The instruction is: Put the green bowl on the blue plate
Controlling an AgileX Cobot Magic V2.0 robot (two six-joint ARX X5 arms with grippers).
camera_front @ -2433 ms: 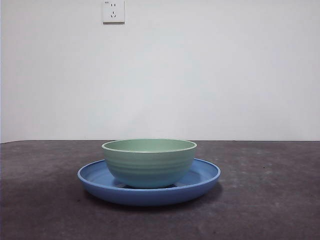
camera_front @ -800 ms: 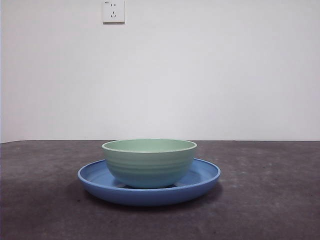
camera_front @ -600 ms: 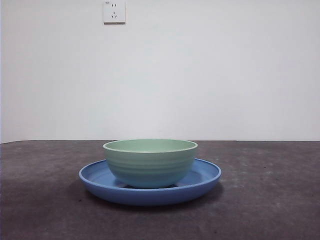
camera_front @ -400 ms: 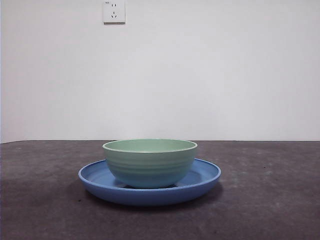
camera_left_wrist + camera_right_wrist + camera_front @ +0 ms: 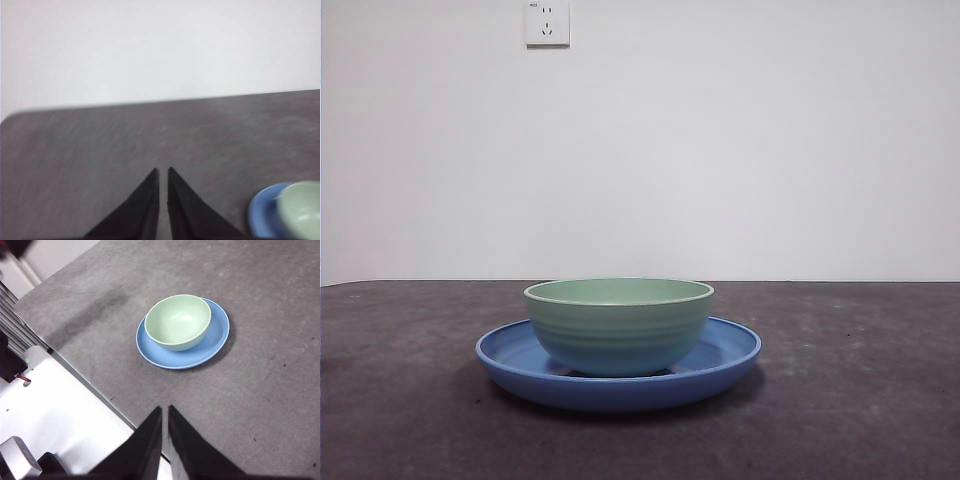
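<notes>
The ridged, round green bowl sat upright inside the glossy, shallow blue plate on the mottled grey desk. The left gripper and right gripper apparently hung pinched together, empty.

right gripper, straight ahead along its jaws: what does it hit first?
Likely bare table. The right gripper, jaws shut, points just short of the blue plate holding the green bowl; depth is unclear.

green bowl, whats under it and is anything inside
The green bowl sits on the blue plate, which rests on the grey table. Its inside looks empty. The plate's centre beneath the bowl is covered.
</notes>
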